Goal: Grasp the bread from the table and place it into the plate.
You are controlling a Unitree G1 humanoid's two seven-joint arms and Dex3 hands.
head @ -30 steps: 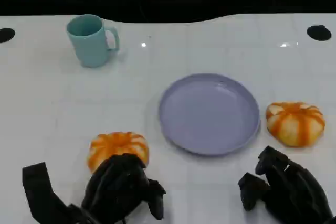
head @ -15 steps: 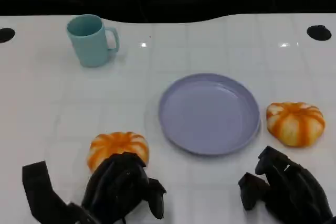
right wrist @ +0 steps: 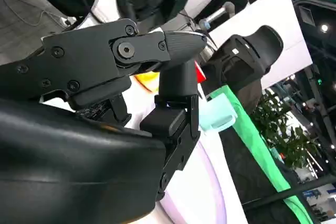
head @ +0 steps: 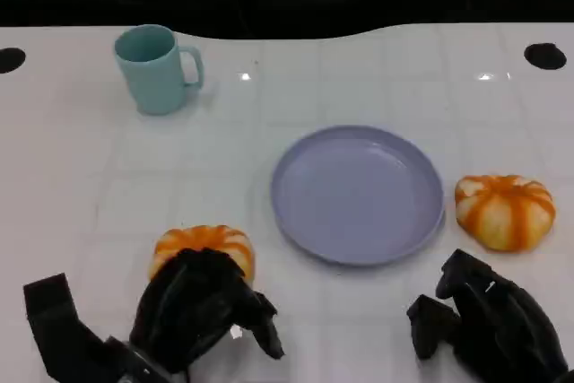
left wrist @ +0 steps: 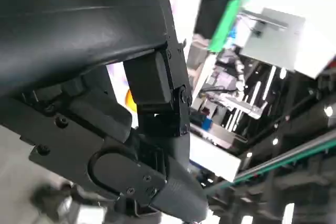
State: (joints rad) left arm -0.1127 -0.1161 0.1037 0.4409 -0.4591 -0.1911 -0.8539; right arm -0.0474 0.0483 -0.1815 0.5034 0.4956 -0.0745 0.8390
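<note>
Two orange-and-white striped bread rolls lie on the white table. The left bread point(head: 203, 247) sits just beyond my left hand point(head: 195, 309), whose fingers hang over its near edge without closing on it. A sliver of that bread point(left wrist: 130, 99) shows past the left hand point(left wrist: 115, 129) in the left wrist view. The right bread point(head: 503, 210) lies beside the lilac plate point(head: 359, 195), on its right. My right hand point(head: 486, 325) rests near the table's front edge, short of that bread and holding nothing. The plate has nothing on it.
A teal mug point(head: 156, 69) stands at the back left, far from both hands. In the right wrist view, past the right hand point(right wrist: 121, 103), the mug point(right wrist: 218, 116) and an orange bread point(right wrist: 147, 80) show. Black round holes point(head: 544, 56) mark the table's far corners.
My left hand and forearm have shifted a little to the left, and its fingers now reach slightly further over the left bread. The breads, plate and right hand have not moved.
</note>
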